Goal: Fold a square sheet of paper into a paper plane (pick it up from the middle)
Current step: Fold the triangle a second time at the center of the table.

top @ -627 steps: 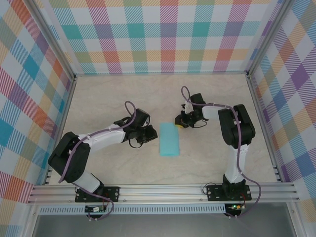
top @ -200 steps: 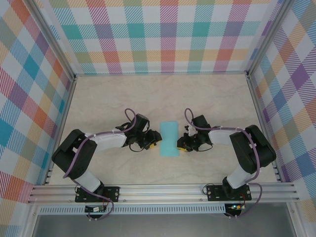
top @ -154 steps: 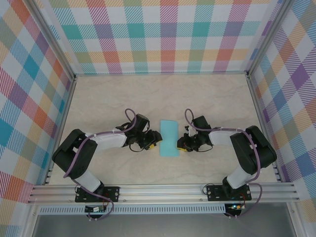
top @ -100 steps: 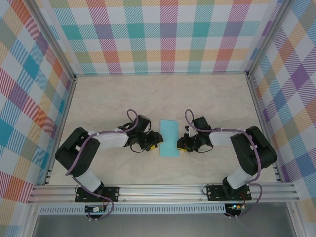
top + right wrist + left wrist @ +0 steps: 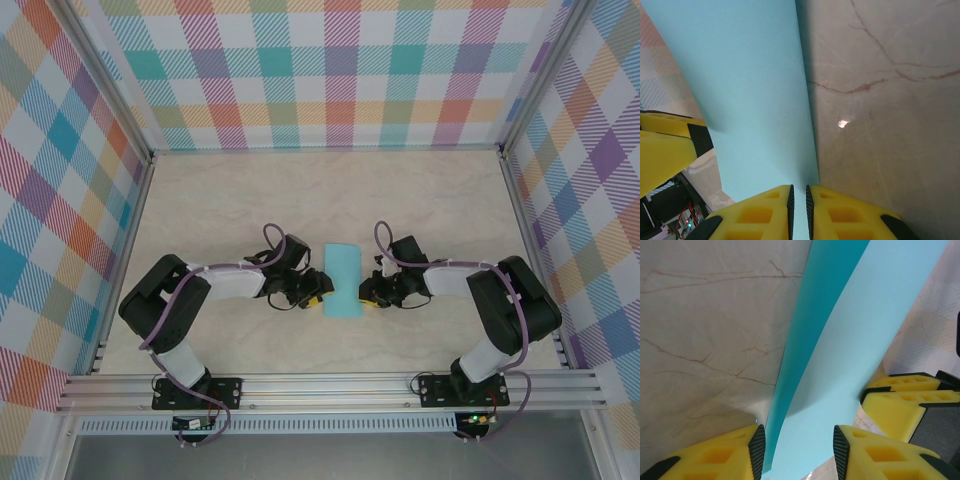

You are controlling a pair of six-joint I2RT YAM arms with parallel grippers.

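The square sheet of paper (image 5: 343,280) lies on the table's middle as a teal strip folded in half lengthwise. My left gripper (image 5: 318,288) is low at its left edge. In the left wrist view the jaws of the left gripper (image 5: 799,440) stand apart, and the paper's (image 5: 855,330) lifted upper layer runs between them without being pinched. My right gripper (image 5: 367,293) is at the strip's right edge. In the right wrist view the right gripper (image 5: 798,200) is shut on the edge of the paper (image 5: 740,75), which passes through the narrow slit between the pads.
The marble-patterned tabletop (image 5: 220,200) is bare around the paper. Checked walls (image 5: 330,70) and metal frame rails (image 5: 330,385) bound the table on all sides. Both arms lie low and face each other across the strip.
My left gripper has crept a little to the right, onto the paper's left edge. The paper's far end has settled flatter. The right gripper has moved toward the paper's near end.
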